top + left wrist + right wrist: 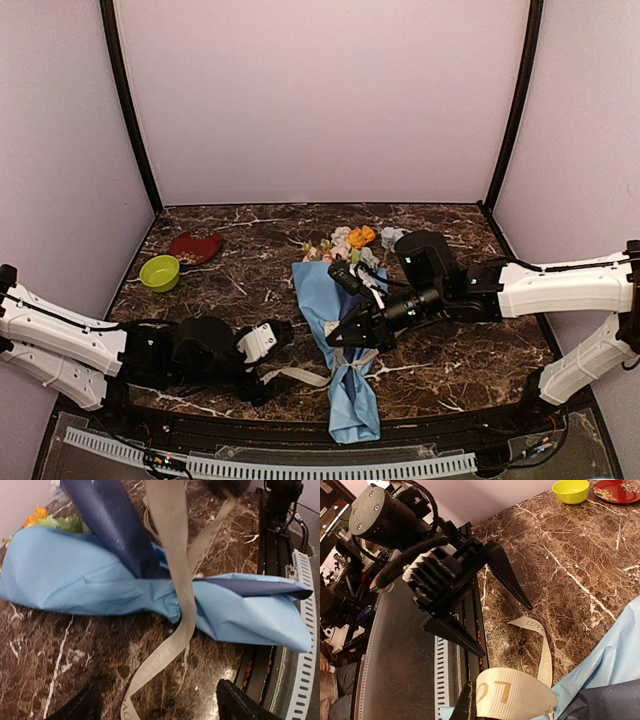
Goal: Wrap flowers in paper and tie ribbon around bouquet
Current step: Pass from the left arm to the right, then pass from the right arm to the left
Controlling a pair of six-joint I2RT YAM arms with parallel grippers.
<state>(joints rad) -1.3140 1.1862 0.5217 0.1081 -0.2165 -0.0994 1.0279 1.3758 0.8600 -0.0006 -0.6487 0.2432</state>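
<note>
the bunch of orange, pink and white flowers (358,238) wrapped in light blue paper (318,295) lies on the dark marble surface (460,350), the right gripper (342,336) is clenched on the flat cream ribbon (182,630) looped round it, and the left gripper (506,631) waits close by with its fingers spread wide.

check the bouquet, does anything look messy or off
The ribbon crosses the waist of the bouquet with no finished bow showing; one tail trails loose over the table toward the open left claw. A navy flap of the paper sticks up out of the light-blue wrap. Nothing looks spilled or torn.
</note>
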